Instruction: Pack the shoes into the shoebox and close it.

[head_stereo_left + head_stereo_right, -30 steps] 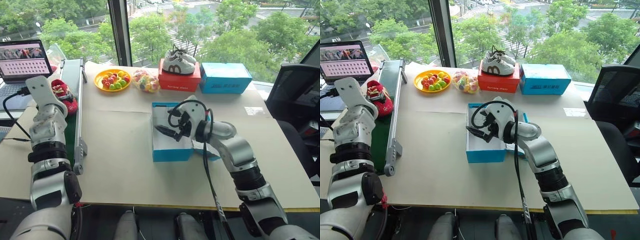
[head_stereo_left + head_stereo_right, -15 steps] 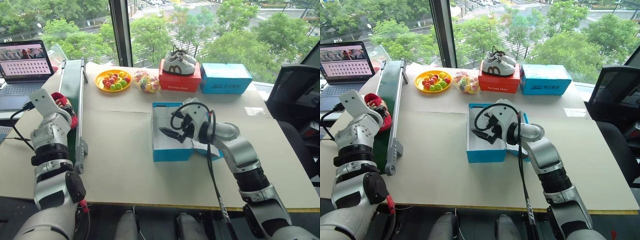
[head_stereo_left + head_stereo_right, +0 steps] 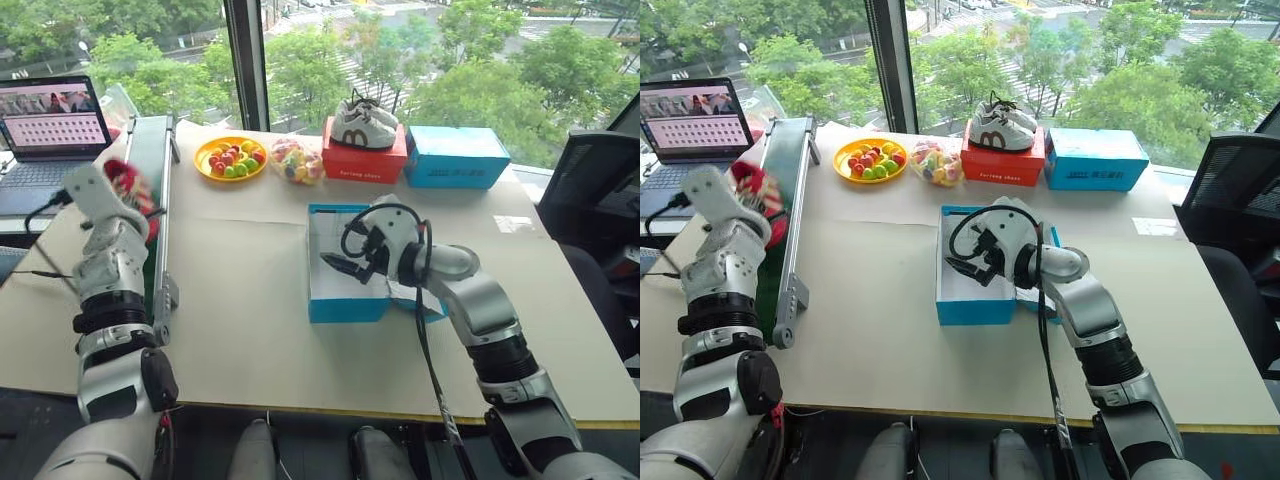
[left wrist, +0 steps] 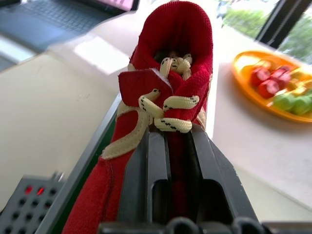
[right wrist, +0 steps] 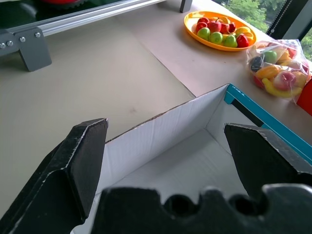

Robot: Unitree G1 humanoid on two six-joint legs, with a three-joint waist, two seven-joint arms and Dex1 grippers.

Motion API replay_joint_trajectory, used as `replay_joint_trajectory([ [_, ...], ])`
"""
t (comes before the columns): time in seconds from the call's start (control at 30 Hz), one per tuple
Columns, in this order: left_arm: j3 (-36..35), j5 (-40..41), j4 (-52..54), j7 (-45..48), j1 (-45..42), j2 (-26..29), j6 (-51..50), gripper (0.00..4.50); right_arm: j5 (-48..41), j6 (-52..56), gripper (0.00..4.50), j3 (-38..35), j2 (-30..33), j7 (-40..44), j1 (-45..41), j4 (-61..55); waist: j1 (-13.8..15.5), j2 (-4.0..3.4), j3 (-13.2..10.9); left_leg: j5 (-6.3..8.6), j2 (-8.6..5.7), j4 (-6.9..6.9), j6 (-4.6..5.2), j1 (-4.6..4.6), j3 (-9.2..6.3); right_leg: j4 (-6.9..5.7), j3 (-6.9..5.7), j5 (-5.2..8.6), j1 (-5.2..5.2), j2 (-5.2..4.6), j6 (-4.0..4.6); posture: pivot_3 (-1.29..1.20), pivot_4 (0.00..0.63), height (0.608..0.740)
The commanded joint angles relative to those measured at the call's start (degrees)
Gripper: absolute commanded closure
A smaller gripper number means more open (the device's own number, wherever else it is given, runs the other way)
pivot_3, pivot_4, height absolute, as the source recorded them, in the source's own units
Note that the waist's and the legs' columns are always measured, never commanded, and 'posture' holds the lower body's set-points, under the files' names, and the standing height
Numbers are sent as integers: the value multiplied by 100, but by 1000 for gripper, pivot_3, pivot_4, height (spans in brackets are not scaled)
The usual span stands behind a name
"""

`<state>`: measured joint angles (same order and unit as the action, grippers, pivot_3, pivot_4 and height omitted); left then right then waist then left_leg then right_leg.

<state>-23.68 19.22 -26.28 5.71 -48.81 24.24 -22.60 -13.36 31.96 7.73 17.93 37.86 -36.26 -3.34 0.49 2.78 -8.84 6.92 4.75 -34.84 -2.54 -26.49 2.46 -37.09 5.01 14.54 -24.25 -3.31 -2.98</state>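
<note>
**Red shoe clamped at left, blue box open at centre**

Nearest, at the middle of the head views, the right gripper (image 3: 340,266) hangs over the open shoebox (image 3: 346,302), its two black fingers (image 5: 83,161) spread wide apart with nothing between them. The wrist view looks down into the box's white inside, which holds no shoe. The shoebox is bright blue outside and sits on the pale table (image 3: 250,300) at frame centre.

At the left of the frame the left gripper (image 4: 170,141) is closed on a red shoe (image 4: 170,92), its fingers pressed together along the shoe's side below the pale yellow laces. In the head views this shoe (image 3: 130,190) shows red behind the raised left hand, above the green conveyor belt (image 3: 150,160) that runs along the table's left edge.

Farther back, in the upper left, stands a laptop (image 3: 55,115) with its screen lit. Across the upper middle lie an orange plate of toy fruit (image 3: 230,158), a clear bag of fruit (image 3: 293,160), a red box (image 3: 362,162) with white sneakers (image 3: 362,122) on top, and a paler blue box (image 3: 455,157).
</note>
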Motion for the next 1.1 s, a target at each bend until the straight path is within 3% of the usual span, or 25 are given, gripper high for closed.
replay_joint_trajectory([
  [0.03, 649, 619, 1383, 1033, -128, -290, -342, 4489, -833, 516, 0, -849, -369, -343, -349, -109, 16, 0, 0, 0, -1, 0, 0, -1, 0, 0, 1, 0, 0, -1, -1, 0, 150, 740],
  [0.13, 818, 843, 1825, 1183, -102, -461, -666, 4489, -1355, 923, 0, -1306, -671, -606, -464, -61, -5, 0, 0, -1, 0, -1, 2, 1, 0, -2, 2, -1, 1, 0, -1, 0, 150, 740],
  [0.27, 1210, 1307, 2458, 1218, -134, -1089, -1158, 4489, -2704, 1635, 0, -2907, -1216, -1802, -1178, 705, -110, -1, 0, -6, 1, -2, 11, 8, -5, -9, 6, -4, 4, 3, 1, 0, 150, 740],
  [0.33, 1314, 1441, 2666, 1170, -125, -1354, -1320, 4489, -3078, 1948, 0, -3252, -1289, -2112, -1294, 849, -113, -1, 0, -10, 0, -3, 17, 7, -10, -5, 4, -7, 9, 2, -2, 0, 150, 740],
  [0.63, 1247, 2087, 2891, 610, -17, -2332, -1976, 4489, -4117, 2542, 0, -3532, -1370, -2660, -1369, 598, -187, -8, -2, -9, -5, -3, 25, 7, -21, -5, 6, -7, 10, 3, -3, 0, 150, 740],
  [0.83, 1308, 2227, 3006, 479, 37, -2479, -2157, 4489, -4358, 2507, 0, -3472, -1373, -2870, -1296, 487, -188, -8, -2, -11, -9, -4, 28, 7, -28, -5, 5, -7, 12, 3, -4, 0, 150, 740],
  [0.97, 1317, 2259, 2991, 460, 23, -2471, -2144, 4500, -4476, 2418, 1037, -3483, -1381, -2986, -1277, 443, -179, -8, -2, -11, -9, -2, 28, 6, -29, -4, 5, -7, 11, 3, -5, 0, 150, 740],
  [1.1, 1298, 2283, 3023, 451, 63, -2441, -2167, 4500, -4571, 2362, 2430, -3497, -1366, -3073, -1293, 447, -178, -8, -2, -11, -9, -3, 28, 6, -30, -3, 5, -7, 11, 3, -5, 0, 150, 740],
])
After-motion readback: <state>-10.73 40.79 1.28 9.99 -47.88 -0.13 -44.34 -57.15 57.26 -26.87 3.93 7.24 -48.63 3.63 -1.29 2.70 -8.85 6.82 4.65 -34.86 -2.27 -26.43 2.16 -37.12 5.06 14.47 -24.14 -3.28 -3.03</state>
